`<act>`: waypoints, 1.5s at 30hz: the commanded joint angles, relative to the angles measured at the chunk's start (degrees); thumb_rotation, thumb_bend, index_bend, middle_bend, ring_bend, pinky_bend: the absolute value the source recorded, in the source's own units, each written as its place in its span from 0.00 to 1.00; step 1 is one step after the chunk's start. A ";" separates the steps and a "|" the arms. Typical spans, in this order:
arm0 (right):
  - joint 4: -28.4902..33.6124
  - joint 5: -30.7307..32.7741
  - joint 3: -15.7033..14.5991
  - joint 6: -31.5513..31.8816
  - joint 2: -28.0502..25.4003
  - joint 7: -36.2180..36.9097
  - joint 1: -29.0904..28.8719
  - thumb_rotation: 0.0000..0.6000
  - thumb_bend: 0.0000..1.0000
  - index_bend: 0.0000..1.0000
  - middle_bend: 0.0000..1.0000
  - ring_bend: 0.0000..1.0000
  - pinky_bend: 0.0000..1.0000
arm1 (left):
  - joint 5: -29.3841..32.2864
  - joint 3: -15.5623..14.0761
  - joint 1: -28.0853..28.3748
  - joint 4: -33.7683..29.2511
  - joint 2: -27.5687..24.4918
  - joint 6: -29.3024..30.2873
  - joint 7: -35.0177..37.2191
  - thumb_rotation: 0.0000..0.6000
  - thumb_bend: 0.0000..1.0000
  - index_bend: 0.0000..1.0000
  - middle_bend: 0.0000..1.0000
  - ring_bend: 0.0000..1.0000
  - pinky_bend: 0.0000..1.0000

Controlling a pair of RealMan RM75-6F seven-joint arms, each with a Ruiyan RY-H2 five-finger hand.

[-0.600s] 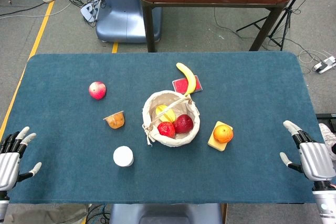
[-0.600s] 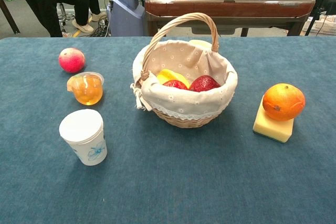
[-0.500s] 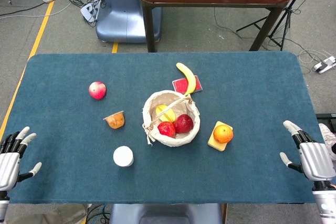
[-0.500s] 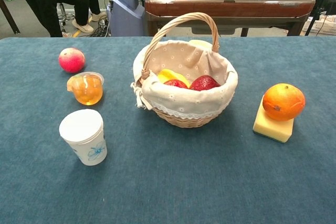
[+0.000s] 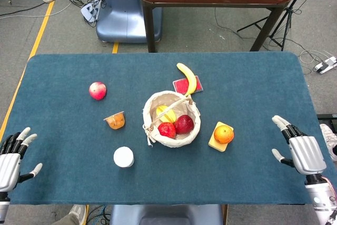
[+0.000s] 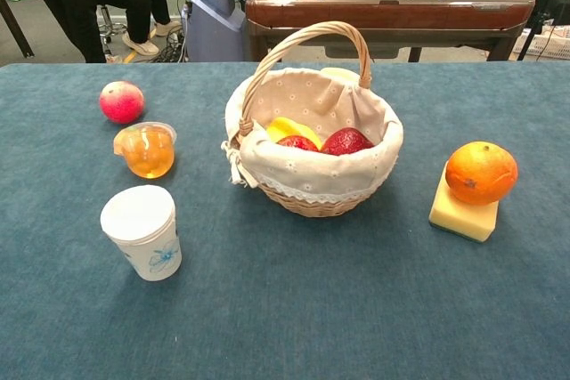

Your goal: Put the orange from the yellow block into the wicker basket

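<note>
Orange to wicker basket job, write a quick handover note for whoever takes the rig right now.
Left hand: open, holding nothing, at the table's near left edge.
Right hand: open, holding nothing, at the near right edge, well short of the fruit.
Orange: sits on the yellow block, to the right of the wicker basket.
Basket already holds red and yellow fruit.
Done: nothing; orange untouched.
Left: reach in, probably with the right hand, grasp the orange, lift it, release it in the basket.

Orange on yellow block
</note>
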State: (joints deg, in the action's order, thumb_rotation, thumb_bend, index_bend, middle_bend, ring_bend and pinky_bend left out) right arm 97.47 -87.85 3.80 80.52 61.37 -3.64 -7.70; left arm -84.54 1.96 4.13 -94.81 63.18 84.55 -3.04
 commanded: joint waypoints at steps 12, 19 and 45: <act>1.97 8.10 2.66 -20.17 5.01 -13.32 -13.15 1.00 0.15 0.12 0.12 0.21 0.54 | 0.04 -0.50 -0.77 0.71 0.15 0.53 0.91 1.00 0.26 0.18 0.00 0.00 0.00; -0.24 12.19 2.66 -25.24 8.97 -17.79 -17.29 1.00 0.14 0.12 0.12 0.21 0.54 | 0.38 -0.52 -1.08 1.28 0.07 0.60 1.59 1.00 0.26 0.18 0.00 0.00 0.00; 5.78 7.55 3.11 -15.01 7.34 -14.38 -17.84 1.00 0.37 0.44 0.39 0.43 0.66 | 0.40 -0.46 -1.34 2.18 0.50 0.58 2.55 1.00 0.26 0.18 0.00 0.00 0.00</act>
State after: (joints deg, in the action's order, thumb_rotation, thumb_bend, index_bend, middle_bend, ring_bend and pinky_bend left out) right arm 101.46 -78.21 6.61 63.55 70.28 -20.06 -26.36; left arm -84.12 1.50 2.79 -92.65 63.65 85.13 -0.51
